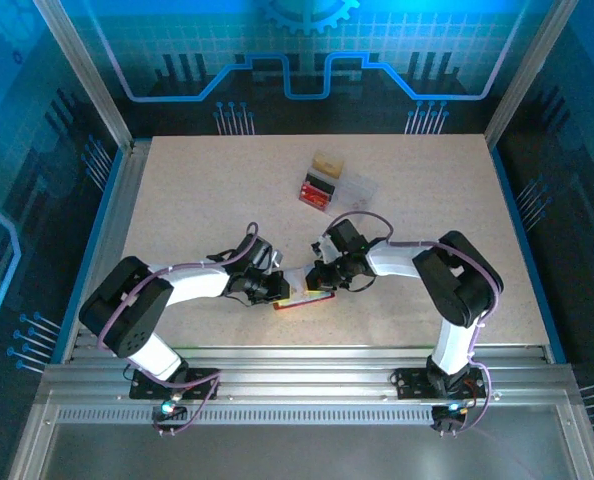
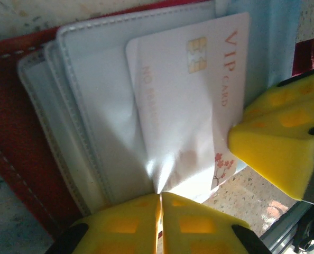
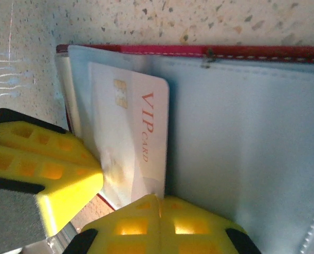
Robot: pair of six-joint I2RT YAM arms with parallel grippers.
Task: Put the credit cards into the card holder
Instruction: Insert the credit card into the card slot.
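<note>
The card holder [image 1: 299, 299] lies open near the front edge of the table [image 1: 447, 210], between both grippers; a credit card [image 2: 199, 100] sits partly in its clear sleeve; the left gripper [image 2: 160, 209], fingers nearly closed, pinches the puckered sleeve at the card's corner; the right gripper [image 3: 159, 211], closed tight, touches the card's long edge.

Two white-and-black arms [image 1: 192, 283] with purple cables [image 1: 372, 215] and yellow jaws.
</note>
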